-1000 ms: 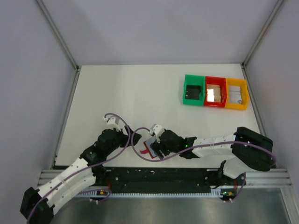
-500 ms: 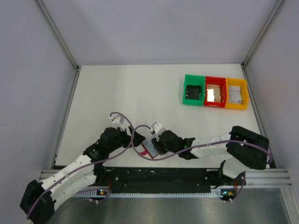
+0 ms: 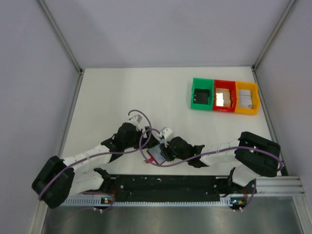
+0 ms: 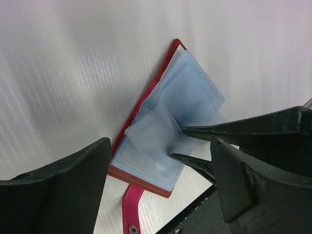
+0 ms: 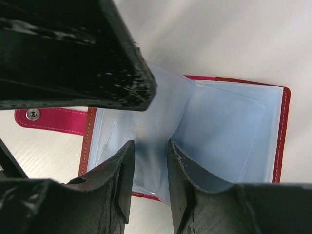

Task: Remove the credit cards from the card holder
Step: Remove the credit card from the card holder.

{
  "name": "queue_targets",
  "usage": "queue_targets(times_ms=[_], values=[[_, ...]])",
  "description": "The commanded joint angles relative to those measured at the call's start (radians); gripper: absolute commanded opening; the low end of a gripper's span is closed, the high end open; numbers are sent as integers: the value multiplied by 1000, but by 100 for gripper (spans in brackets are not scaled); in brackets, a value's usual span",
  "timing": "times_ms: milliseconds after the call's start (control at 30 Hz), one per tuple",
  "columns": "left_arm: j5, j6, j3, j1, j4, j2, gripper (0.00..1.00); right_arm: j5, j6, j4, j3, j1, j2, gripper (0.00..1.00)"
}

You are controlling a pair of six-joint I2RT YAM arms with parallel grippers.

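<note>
Holder (image 3: pixel 156 156) lies open and flat on the white surface (image 3: pixel 136 92), low centre of the top view, just above the black rail (image 3: pixel 165 183). It has a red border, pale blue clear sleeves (image 5: pixel 219 126) inside, and a pink tab (image 4: pixel 130 209) with a snap (image 5: pixel 33 114) sticking out of one side.

Right tool (image 5: pixel 149 146) is part shut over one sleeve (image 4: pixel 151 141), tips still apart, page lifted off the rest. Can't tell if a card sits in it. Left tool (image 4: pixel 161 142) is released, jaws wide, held over the holder. Whether it touches the holder: can't tell.

Left arm (image 3: pixel 83 161) comes in from lower left, right arm (image 3: pixel 224 148) from lower right. Purple cables (image 3: pixel 141 139) loop over the wrists.

Surface is matte white, with faint ribbing and soft glare close up. Three bins stand in a row at upper right of the top view, touching side by side:
- green bin (image 3: pixel 193 92) with a dark card (image 3: pixel 201 95)
- red bin (image 3: pixel 224 82) with a tan card (image 3: pixel 224 97)
- yellow bin (image 3: pixel 246 84) with a pale card (image 3: pixel 245 99)

Room: plain grey walls (image 3: pixel 161 29) at left, back and right. Aluminium posts (image 3: pixel 61 36) run up from the surface's back corners. A metal strip (image 3: pixel 165 219) runs along the frame bottom.
</note>
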Motion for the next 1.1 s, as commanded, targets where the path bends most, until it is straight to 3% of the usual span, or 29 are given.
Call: queue_targets(times_ms=[0,200,633,733,933,1067], values=[[30,3,63,3,89,88,86,-47,18,-90,-28,3,40,31],[77,-2,103,3,82,206,87,-44,19,-90,-34,1,29,31],[177,-18,140,5,148,237,83,-43,18,-83,-25,-5,23,31],[197,-32,141,5,161,231,81,-35,18,-84,-23,-8,2,39],[217,-38,158,3,158,220,79,13,21,-109,-28,-20,-131,63],[232,-46,161,2,162,238,79,54,4,-136,-25,-26,-219,65]])
